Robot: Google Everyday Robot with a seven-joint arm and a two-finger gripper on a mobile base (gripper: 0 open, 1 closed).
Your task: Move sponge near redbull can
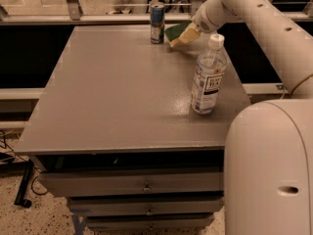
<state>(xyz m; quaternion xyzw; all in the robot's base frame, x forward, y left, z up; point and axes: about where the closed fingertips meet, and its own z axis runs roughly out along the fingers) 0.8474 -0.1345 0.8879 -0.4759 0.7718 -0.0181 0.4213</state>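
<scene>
The redbull can (157,23), blue and silver, stands upright at the far edge of the grey table (122,97). My gripper (183,35) reaches in from the upper right and is opening to let go of the sponge (172,32). The sponge's dark green top shows, and it is tilted just above the tabletop, a short way right of the can. The sponge and the can are close but apart.
A clear plastic water bottle (209,76) with a white cap stands upright at the table's right side, nearer the camera than the gripper. My white arm (264,28) crosses above it. My base (269,170) fills the lower right. Drawers (146,185) sit under the tabletop.
</scene>
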